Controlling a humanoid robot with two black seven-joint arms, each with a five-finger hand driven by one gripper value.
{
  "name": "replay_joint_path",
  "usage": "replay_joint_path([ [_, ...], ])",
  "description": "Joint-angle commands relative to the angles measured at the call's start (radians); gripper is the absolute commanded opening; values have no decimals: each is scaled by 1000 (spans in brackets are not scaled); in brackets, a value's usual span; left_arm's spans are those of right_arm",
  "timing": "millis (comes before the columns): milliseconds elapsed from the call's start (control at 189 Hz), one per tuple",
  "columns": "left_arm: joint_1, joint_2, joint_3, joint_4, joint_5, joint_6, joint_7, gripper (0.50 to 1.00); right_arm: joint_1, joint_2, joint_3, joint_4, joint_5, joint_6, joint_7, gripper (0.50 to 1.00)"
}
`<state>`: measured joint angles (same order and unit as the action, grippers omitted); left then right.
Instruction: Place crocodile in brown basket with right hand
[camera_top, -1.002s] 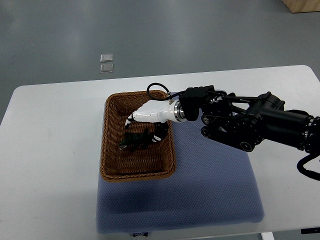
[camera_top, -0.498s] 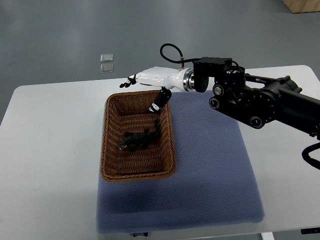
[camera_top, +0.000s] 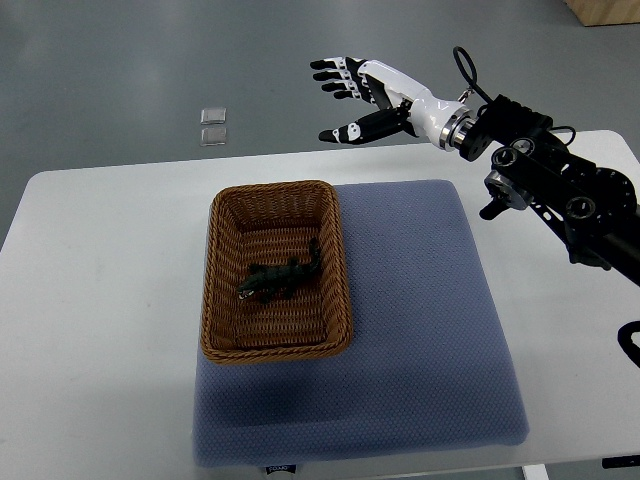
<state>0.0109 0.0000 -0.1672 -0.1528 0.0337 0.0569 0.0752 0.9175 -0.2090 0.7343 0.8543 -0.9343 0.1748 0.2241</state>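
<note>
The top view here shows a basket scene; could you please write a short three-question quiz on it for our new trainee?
1. True or false: the crocodile lies inside the brown basket.
2. Multiple choice: the right hand is
A. shut on the crocodile
B. open, holding nothing, raised beyond the table's far edge
C. resting flat on the blue mat
3. Short answer: on what does the basket stand?

Key:
1. True; it lies on the basket floor.
2. B; the fingers are spread, well clear of the basket.
3. On the blue mat's left part, which lies on the white table.
</note>
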Motion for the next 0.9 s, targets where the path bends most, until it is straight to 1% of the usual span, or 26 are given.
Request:
replay_joint_path([
  [0, 0, 0, 0, -1, 0, 0, 0, 1000, -60, 8, 100, -43, 101, -8, 1, 895],
  [48, 0, 0, 0, 1, 0, 0, 0, 1000, -78, 10, 131, -61, 134, -18, 8, 895],
  [196, 0, 0, -2, 1, 0, 0, 0, 1000, -137, 11, 171, -107, 264, -49, 81, 895],
  [260, 0, 0, -2, -1, 0, 0, 0, 1000, -157, 10, 174, -126, 339, -58, 93, 895],
  [429, 0, 0, 0, -1, 0, 0, 0, 1000, -167, 11, 172, -185, 463, -63, 100, 903],
  [488, 0, 0, 0, 1, 0, 0, 0, 1000, -169, 26, 175, -201, 497, -63, 107, 905],
  [626, 0, 0, 0, -1, 0, 0, 0, 1000, -189, 45, 180, -207, 569, -64, 109, 911],
  [748, 0, 0, -2, 1, 0, 0, 0, 1000, -195, 54, 175, -208, 574, -64, 109, 923],
  [896, 0, 0, 0, -1, 0, 0, 0, 1000, -195, 59, 171, -208, 574, -66, 107, 926],
])
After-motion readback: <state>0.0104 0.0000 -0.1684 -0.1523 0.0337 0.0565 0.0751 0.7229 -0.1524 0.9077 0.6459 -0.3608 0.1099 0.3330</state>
